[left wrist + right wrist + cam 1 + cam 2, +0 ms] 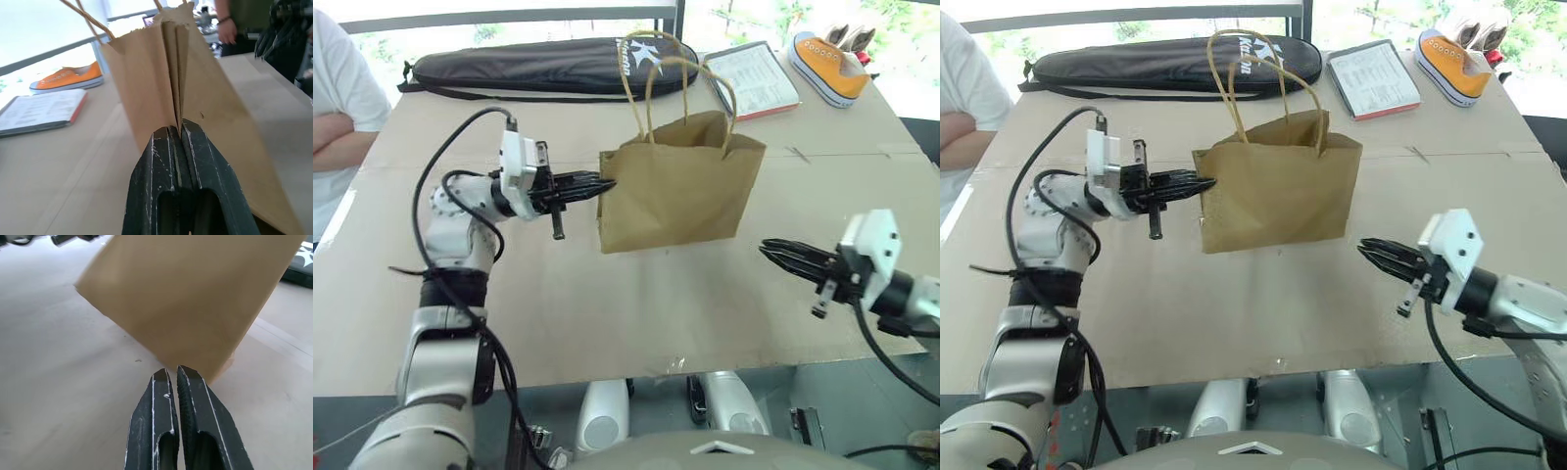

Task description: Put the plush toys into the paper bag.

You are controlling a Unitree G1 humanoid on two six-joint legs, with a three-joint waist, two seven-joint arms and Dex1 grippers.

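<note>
We pinch the side of the paper bag [677,186] with our left gripper [599,183], our right gripper [778,253] is shut and empty, and next we must find the toys.

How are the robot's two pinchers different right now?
The left gripper is pinching the side fold of the paper bag, but the right gripper holds nothing. The left gripper touches the bag; the right gripper hangs apart from it, over the table. Both are black and shut.
</note>
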